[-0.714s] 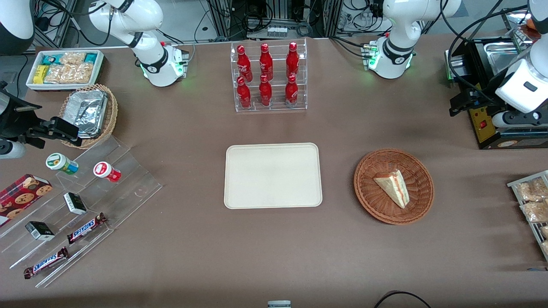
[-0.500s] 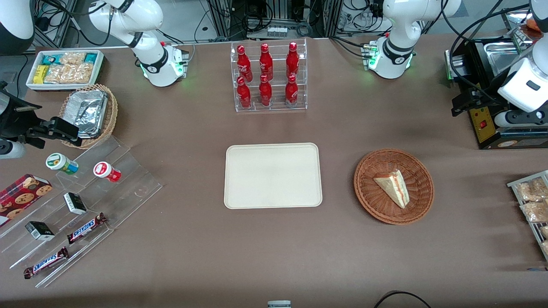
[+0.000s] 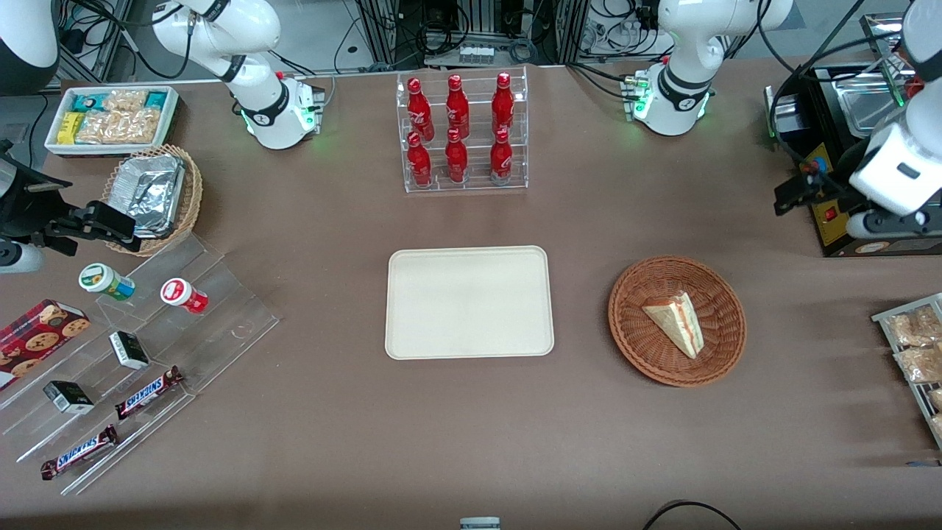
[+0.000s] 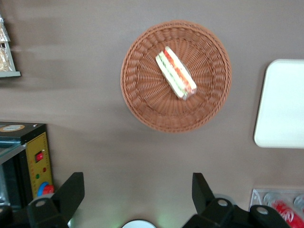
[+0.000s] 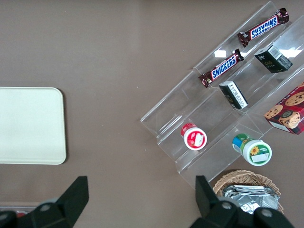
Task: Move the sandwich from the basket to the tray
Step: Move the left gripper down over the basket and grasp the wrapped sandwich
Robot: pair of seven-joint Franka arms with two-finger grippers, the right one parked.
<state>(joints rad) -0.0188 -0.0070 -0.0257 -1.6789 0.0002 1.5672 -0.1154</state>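
The jaws (image 4: 134,199) of the working arm stand wide apart with nothing between them, held high over the brown surface (image 3: 471,434) near its working-arm end and well apart from the sandwich. In the front view they (image 3: 798,193) hang farther from the front camera than the basket, off toward the black machine (image 3: 839,147) at that end of the surface.

The small triangular wedge of pale bread with red and green filling, the sandwich (image 3: 675,322), lies inside the wide, shallow, reddish-brown woven wicker basket (image 3: 677,320), roughly at its middle. In the wrist view the sandwich (image 4: 175,72) lies straight ahead of the open jaws with its long axis running on a slant, not square to the gap between the fingers. As I judge it, the coming move depends on travelling out over the basket, coming down, and turning the wrist so the fingers close across the wedge's short width.

The flat cream-white rectangular tray with rounded corners (image 3: 469,302) sits bare near the middle of the surface, beside the basket toward the parked arm's end.

Against the earlier frames, the wrist has hardly moved; the sandwich, basket and tray have not moved.
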